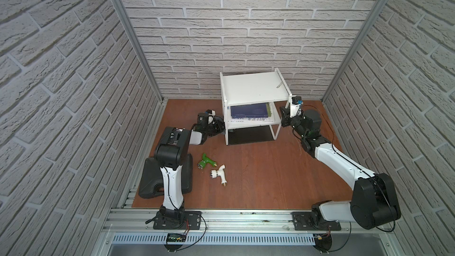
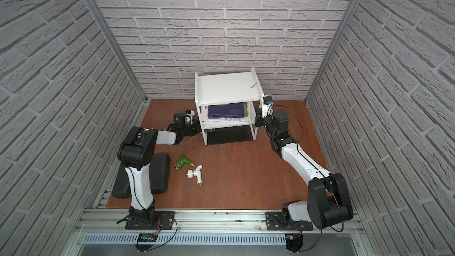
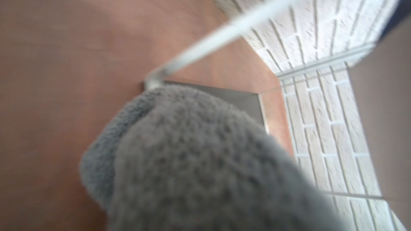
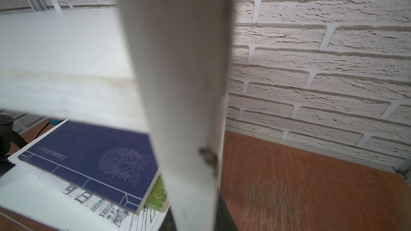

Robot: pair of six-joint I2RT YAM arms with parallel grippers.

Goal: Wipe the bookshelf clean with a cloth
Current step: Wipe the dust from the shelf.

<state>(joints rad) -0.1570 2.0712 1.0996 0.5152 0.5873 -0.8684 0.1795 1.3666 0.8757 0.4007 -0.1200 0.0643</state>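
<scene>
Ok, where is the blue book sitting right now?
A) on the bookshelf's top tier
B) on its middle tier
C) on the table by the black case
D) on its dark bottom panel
B: in both top views the blue book lies flat on the middle tier of the bookshelf, under the top board, on top of other printed sheets.

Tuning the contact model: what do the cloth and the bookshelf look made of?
cloth: grey fleece, likely synthetic microfibre, with a fuzzy, nubby pile.
bookshelf: white matte tiers, painted or laminated board by the look. The thin legs may be metal, but I cannot confirm it.
</scene>
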